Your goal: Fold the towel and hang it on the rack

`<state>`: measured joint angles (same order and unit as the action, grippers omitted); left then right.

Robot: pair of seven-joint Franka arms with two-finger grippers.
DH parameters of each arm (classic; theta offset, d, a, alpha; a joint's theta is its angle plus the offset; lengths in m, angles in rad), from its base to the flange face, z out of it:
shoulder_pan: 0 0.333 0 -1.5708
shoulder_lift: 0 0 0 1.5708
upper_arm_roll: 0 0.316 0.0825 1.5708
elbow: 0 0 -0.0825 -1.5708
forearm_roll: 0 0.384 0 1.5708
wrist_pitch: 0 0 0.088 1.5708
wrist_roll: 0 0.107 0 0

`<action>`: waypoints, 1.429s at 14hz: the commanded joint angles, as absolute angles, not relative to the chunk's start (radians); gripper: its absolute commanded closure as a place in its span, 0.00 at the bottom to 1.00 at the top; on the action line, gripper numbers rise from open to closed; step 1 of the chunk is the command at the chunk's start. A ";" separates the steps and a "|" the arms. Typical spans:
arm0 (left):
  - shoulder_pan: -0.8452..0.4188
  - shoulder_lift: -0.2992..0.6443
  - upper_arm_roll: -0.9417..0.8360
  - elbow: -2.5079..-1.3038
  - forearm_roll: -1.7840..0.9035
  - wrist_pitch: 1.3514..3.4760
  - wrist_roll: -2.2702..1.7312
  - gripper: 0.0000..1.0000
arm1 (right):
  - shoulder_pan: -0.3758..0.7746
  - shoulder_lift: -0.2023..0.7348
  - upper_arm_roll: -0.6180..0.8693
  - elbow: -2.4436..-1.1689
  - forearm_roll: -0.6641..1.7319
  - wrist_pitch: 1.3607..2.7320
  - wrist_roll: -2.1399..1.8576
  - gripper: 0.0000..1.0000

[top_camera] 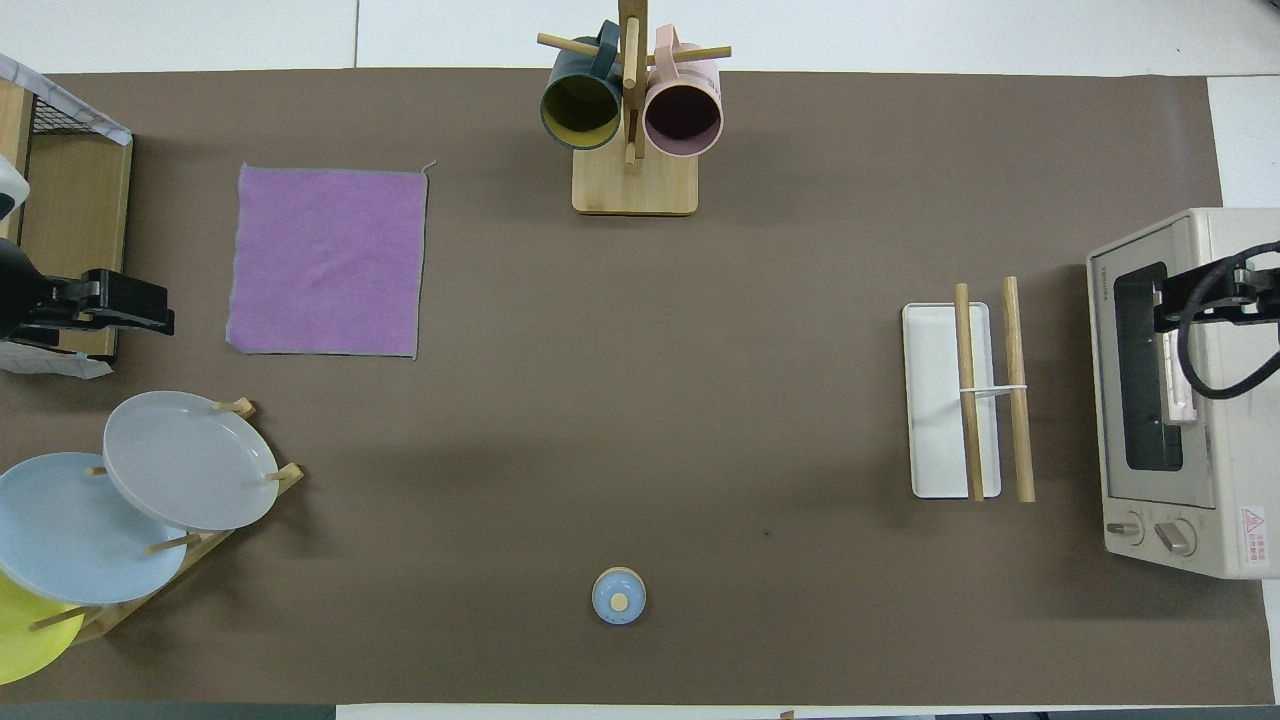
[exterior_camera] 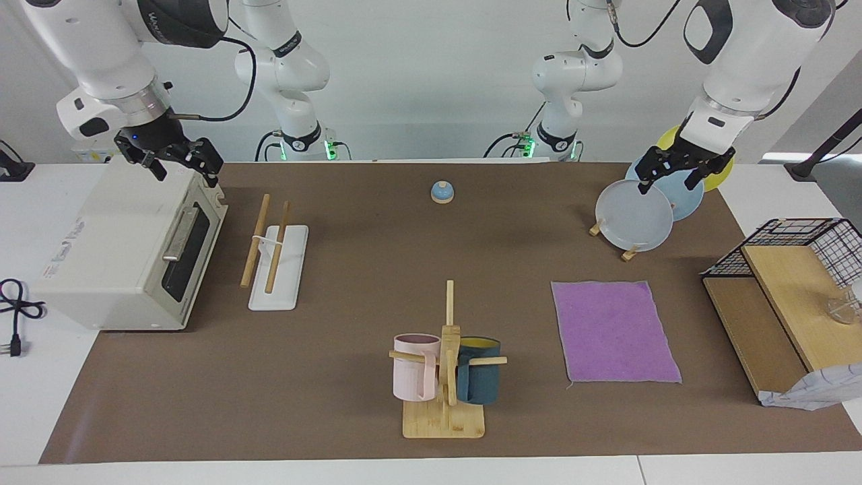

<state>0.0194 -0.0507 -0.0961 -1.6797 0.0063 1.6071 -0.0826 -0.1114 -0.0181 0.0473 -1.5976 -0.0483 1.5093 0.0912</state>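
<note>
Towel (exterior_camera: 614, 332) lies flat, lower right of the facing view, unfolded. Rack (exterior_camera: 275, 252) waits upper left. Left gripper (exterior_camera: 680, 170) and right gripper (exterior_camera: 174, 156) hover raised with jaws open, likely parked before starting.

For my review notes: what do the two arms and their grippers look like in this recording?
Both arms are glossy white with rounded segments, dark grey joint covers and black rings at the joints. Black cables loop along them, and green lights glow at both bases. A silver collar sits above the black right gripper; the left gripper is black too, each with two slim linked fingers.
</note>
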 commanded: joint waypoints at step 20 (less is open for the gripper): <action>0.098 -0.072 -0.095 -1.814 -0.008 1.765 -0.080 0.00 | -0.118 -0.028 0.063 -1.611 -0.029 1.505 0.095 0.00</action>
